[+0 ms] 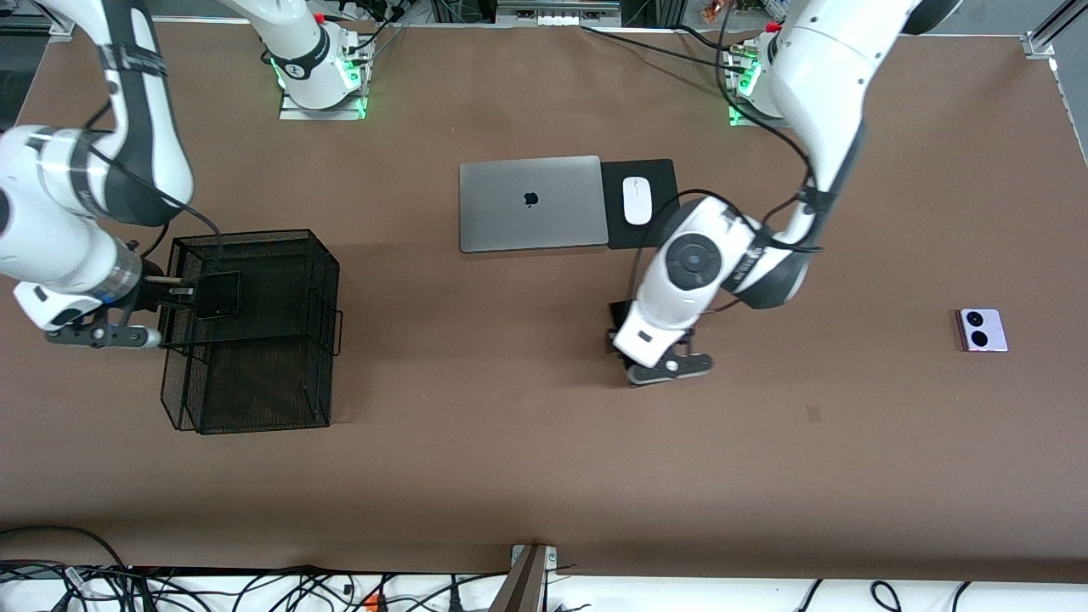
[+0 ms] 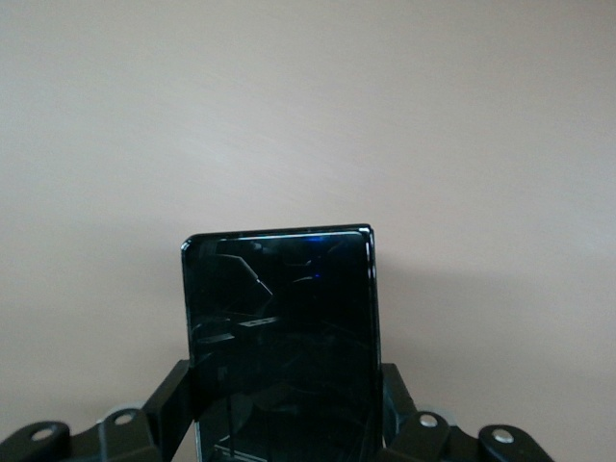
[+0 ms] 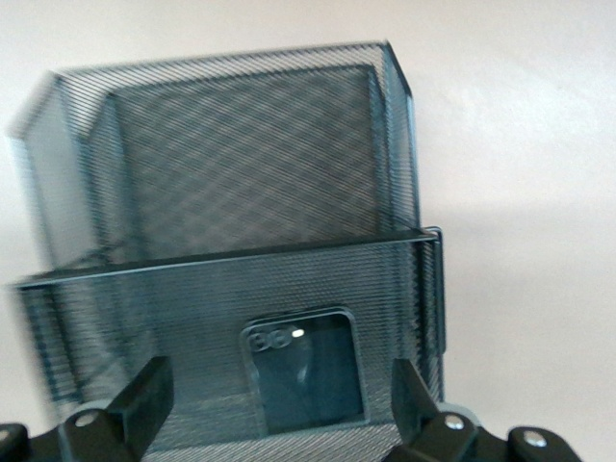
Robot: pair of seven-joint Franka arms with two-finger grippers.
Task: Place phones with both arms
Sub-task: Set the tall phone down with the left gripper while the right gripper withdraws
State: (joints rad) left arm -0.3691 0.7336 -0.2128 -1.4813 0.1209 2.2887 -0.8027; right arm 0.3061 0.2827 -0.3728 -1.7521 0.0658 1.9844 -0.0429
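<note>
Two grippers: left gripper [image 2: 285,409] clamps long black slab [image 2: 279,337] lengthwise; right gripper [image 3: 279,404] released.

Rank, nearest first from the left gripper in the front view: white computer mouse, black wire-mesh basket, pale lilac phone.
From the left gripper:
1. White computer mouse, on its black pad by the laptop.
2. Pale lilac phone, toward the left arm's table end.
3. Black wire-mesh basket, toward the right arm's end.

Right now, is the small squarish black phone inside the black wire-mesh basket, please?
Inside: the right wrist view shows the phone through the basket mesh, clear of the open right gripper.
</note>
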